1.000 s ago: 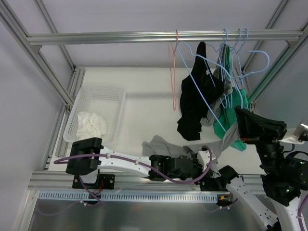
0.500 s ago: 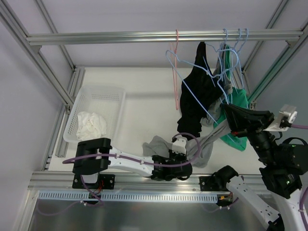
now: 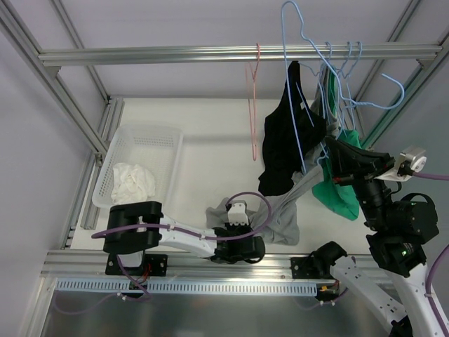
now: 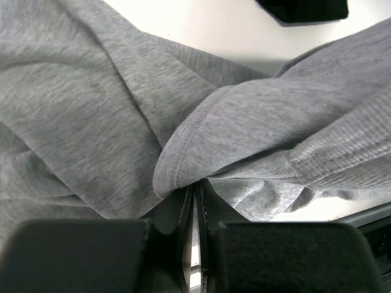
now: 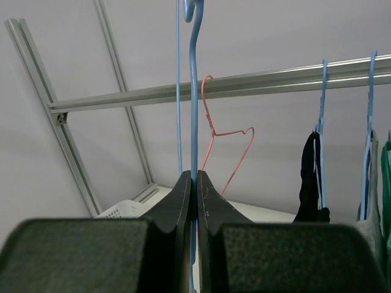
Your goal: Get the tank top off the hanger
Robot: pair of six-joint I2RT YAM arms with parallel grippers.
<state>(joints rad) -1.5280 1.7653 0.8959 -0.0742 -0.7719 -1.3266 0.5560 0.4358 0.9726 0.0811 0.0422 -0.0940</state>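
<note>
The grey tank top [image 3: 280, 214] lies bunched on the table near the front edge, with a strip stretched up toward the right gripper. My left gripper [image 3: 258, 237] is low on the table and shut on the tank top's hem, as the left wrist view [image 4: 195, 186] shows with grey fabric [image 4: 110, 110] filling it. My right gripper [image 3: 330, 153] is shut on the wire of a blue hanger [image 3: 285, 49], with one shoulder end above the rail. In the right wrist view the fingers [image 5: 195, 177] pinch that hanger [image 5: 194, 91]. Whether the top still hangs on it is hidden.
The metal rail [image 3: 175, 55] carries an empty pink hanger [image 3: 254, 105], a black top [image 3: 287, 140], a green garment [image 3: 337, 189] and more blue hangers. A white basket [image 3: 144, 140] at the left holds a white cloth [image 3: 133, 181]. Frame posts stand at both sides.
My right gripper has raised the blue hanger, so one shoulder end is now above the rail. My left gripper has moved left along the front edge, dragging the grey top with it.
</note>
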